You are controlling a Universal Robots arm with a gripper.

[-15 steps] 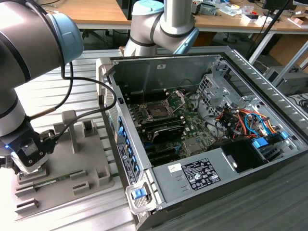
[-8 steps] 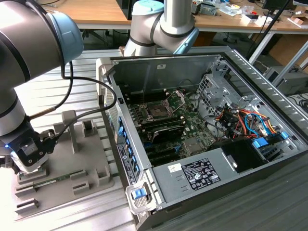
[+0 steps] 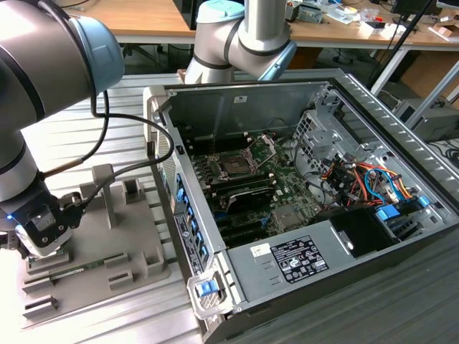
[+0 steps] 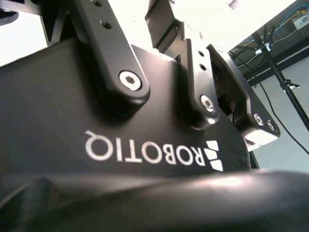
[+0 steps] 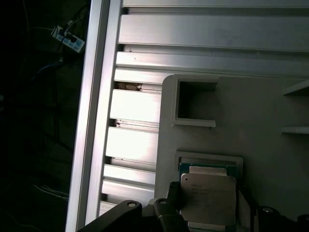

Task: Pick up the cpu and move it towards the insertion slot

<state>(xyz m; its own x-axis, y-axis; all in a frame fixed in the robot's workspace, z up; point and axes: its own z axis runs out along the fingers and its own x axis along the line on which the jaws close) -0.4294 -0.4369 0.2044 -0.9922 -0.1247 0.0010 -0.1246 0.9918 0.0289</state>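
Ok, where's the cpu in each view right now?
Exterior view: beneath the gripper, on the grey fixture plate at the exterior view's left.
First wrist view: the cpu lies in a recess of that plate.
Second wrist view: looks at the gripper's own body.
Shared landmark: the grey fixture plate.

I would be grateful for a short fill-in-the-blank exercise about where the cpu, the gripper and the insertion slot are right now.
1. The cpu lies in a recess of the ____ fixture plate.
2. The gripper is over that plate, on the exterior view's ____ of the computer case.
3. The insertion slot sits ____ the computer case.
Missing words: grey; left; inside.
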